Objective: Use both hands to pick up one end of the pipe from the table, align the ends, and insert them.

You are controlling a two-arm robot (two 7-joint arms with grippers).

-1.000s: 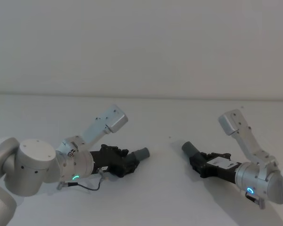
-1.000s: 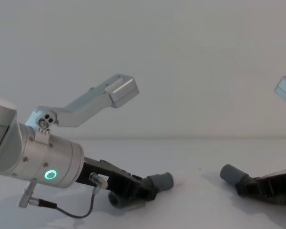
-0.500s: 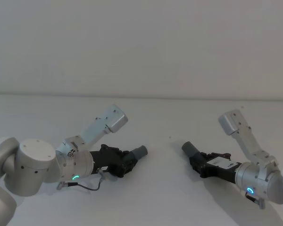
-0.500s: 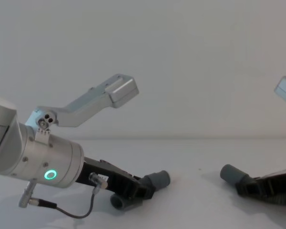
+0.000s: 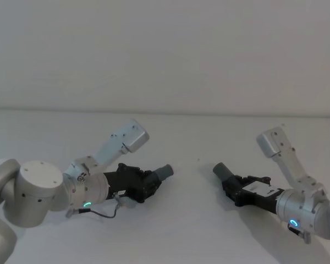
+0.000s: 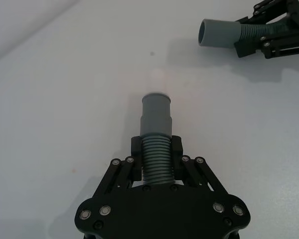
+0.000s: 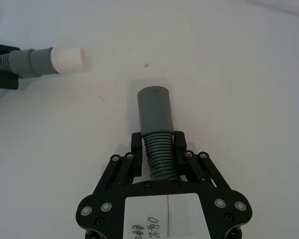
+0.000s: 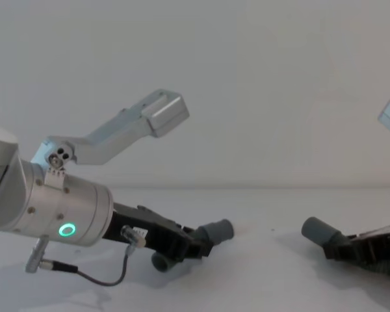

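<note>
Collar (image 5: 165, 171) and cuff (image 5: 221, 172) low over desk (image 5: 198, 231), well apart, roughly facing. Clamped by left tool (image 6: 157, 148), ribs (image 6: 156, 164) just behind collar; by right tool (image 7: 158, 141), ribs behind cuff. Likely light, ribbed stretch bendy; grip near ends best for aiming.

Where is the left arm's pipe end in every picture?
Head view: pipe end, left of centre.
Left wrist view: centre, in the left end effector.
Right wrist view: farther off, white-tipped.
Chest view: low, near centre.
Shared landmark: other pipe end, in the right end effector.
</note>
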